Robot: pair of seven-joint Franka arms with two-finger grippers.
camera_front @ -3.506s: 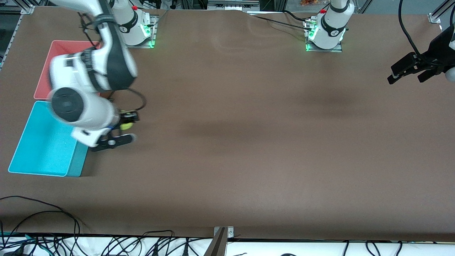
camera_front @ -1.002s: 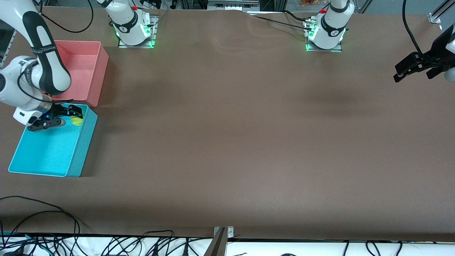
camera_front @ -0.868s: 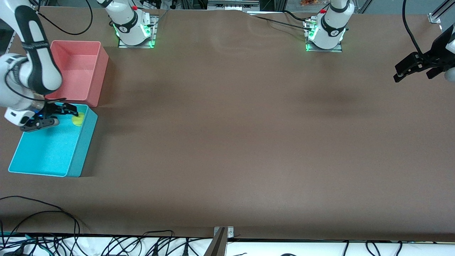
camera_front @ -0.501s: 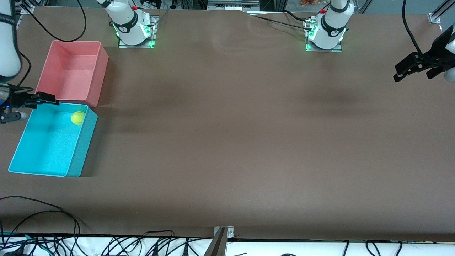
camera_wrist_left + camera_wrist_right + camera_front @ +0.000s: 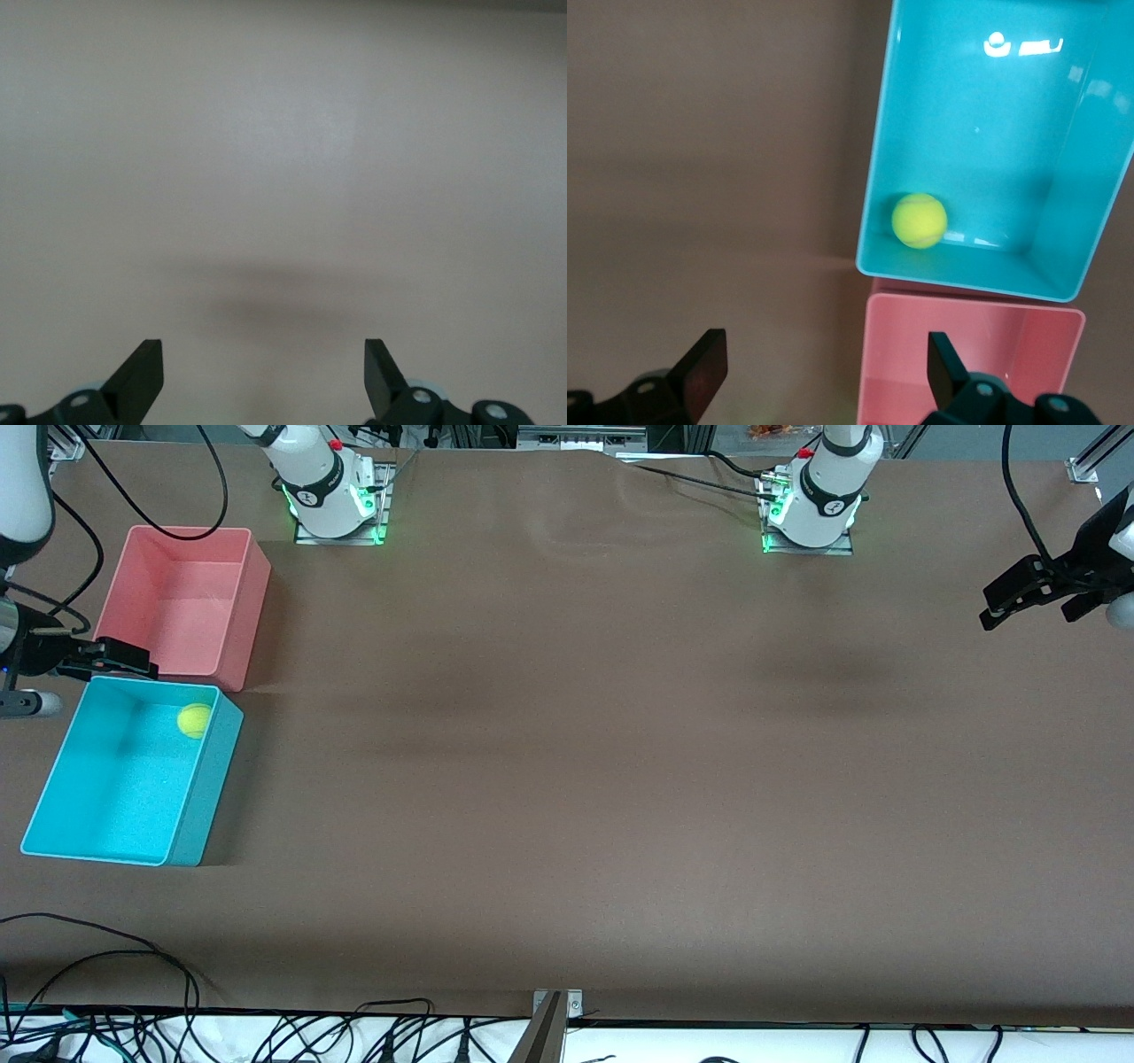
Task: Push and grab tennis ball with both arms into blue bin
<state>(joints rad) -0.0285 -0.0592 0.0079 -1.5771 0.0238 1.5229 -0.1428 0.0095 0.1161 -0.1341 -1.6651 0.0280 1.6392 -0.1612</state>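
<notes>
Tennis ball (image 5: 194,721), small, fuzzy, yellow-green, lies inside the rectangular cyan plastic bin (image 5: 53,788). It rests on the bin floor in the corner farthest from the front camera, close against two walls; the right wrist view shows it (image 5: 920,220) in that same corner of the bin (image 5: 877,168), free of any claw.

Pink-red plastic tub (image 5: 239,611) of the same shape sits just beside the cyan bin, farther from the front camera, at the right arm's end of the brown bench (image 5: 567,779). It also shows in the right wrist view (image 5: 881,372).

Right claw (image 5: 62,682), black, two-fingered, hangs at the edge of the front view, by the corner of the bench where the two tubs meet. Its fingers (image 5: 702,367) are spread wide and pinch nothing.

Left claw (image 5: 1032,598) hangs over the bench's edge at the left arm's end, well apart from the bins. Its fingers (image 5: 142,372) are likewise spread, with only bare bench surface below them; this arm waits.
</notes>
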